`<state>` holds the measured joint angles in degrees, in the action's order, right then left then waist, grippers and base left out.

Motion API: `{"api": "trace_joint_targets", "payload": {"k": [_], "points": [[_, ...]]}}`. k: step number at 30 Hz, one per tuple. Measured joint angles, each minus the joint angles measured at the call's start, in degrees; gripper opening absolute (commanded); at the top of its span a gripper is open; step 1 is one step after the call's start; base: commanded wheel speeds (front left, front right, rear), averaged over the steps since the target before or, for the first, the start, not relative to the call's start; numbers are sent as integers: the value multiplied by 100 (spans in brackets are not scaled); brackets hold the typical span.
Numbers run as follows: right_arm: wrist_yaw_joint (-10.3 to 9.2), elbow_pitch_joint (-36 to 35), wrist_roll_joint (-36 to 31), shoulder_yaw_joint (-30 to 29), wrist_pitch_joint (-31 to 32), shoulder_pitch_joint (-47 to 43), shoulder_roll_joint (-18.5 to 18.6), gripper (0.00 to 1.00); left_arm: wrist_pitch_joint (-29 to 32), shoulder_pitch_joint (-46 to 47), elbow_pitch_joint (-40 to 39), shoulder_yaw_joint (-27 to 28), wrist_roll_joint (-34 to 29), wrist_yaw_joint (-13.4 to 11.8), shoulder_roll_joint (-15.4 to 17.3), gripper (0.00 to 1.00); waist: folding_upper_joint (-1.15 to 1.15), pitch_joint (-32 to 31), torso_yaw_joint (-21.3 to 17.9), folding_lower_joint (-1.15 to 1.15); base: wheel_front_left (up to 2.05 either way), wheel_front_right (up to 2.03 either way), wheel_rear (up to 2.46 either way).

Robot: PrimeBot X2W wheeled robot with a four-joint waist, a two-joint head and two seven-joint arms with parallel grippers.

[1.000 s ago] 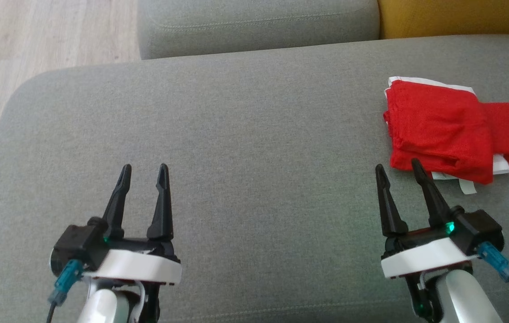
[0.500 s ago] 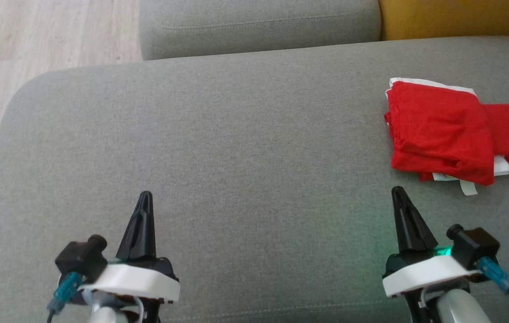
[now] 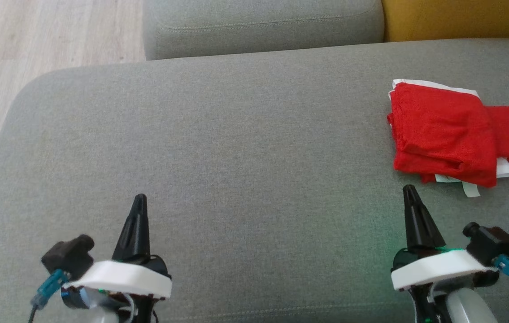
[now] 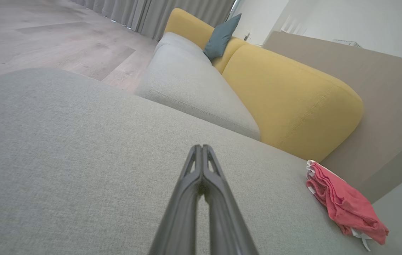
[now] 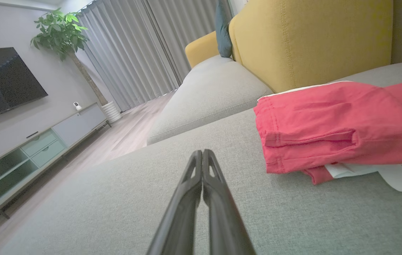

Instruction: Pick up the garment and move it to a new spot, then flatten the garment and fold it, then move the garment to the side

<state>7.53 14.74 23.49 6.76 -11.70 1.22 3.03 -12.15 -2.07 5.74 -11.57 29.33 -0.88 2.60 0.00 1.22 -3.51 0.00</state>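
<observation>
Well, garment lies folded, long axis left-right — left pincer, right pincer closed, empty.

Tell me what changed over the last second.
The left pincer and right pincer stood open a second ago; now each is shut, fingers pressed together, holding nothing. Both also drew back toward the robot, the right pincer away from the garment. The garment stayed folded on the right of the cushion, untouched.
</observation>
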Motion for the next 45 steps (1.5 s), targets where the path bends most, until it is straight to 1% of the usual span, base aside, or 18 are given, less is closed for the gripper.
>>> {"api": "trace_joint_targets", "payload": {"k": [37,45], "points": [[0,21,2549,-360,519,46,57,0,555,127,355,426,2342,294,75,0,0,-37,126,0,0,0,0],[0,37,3012,-435,632,51,62,0,651,170,394,506,2773,347,78,0,0,-44,150,0,0,0,0]]}}
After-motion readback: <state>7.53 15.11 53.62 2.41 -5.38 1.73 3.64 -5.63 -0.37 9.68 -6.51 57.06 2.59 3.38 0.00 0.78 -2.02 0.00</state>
